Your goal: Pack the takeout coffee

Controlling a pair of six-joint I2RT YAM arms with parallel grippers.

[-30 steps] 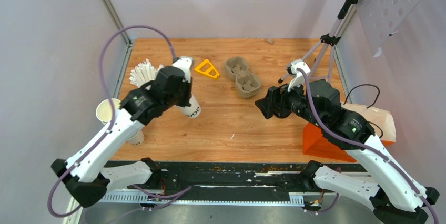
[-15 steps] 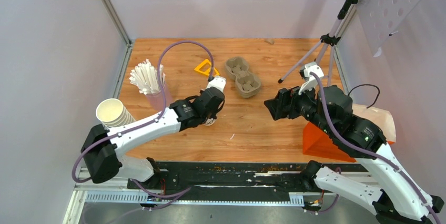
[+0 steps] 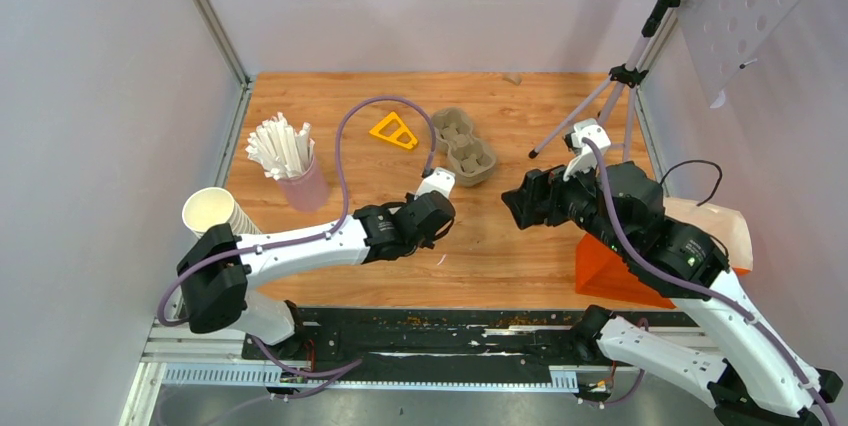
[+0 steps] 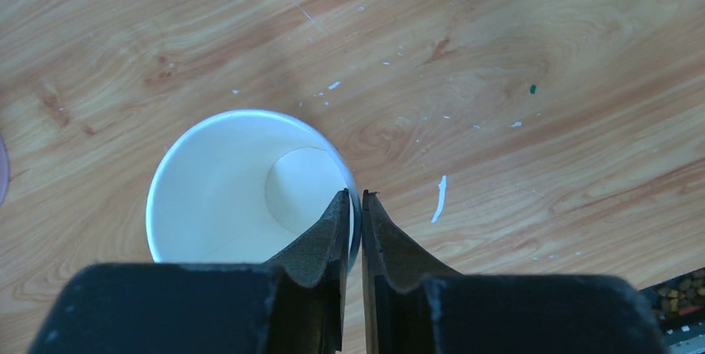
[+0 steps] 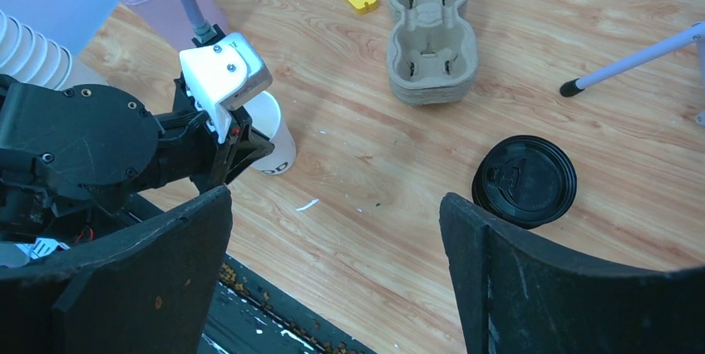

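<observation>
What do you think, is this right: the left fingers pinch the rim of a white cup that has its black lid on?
Not quite. The white cup has no lid: the left wrist view looks straight into its empty inside. The left fingers do pinch its rim. The black lid lies on the table, apart from the cup, as the right wrist view shows.

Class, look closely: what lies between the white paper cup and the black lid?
Nothing but bare wooden table between cup and lid, shown in the right wrist view.

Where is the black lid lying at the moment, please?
In the right wrist view, the black lid lies on the table, right of the white cup, near the cardboard carrier.
</observation>
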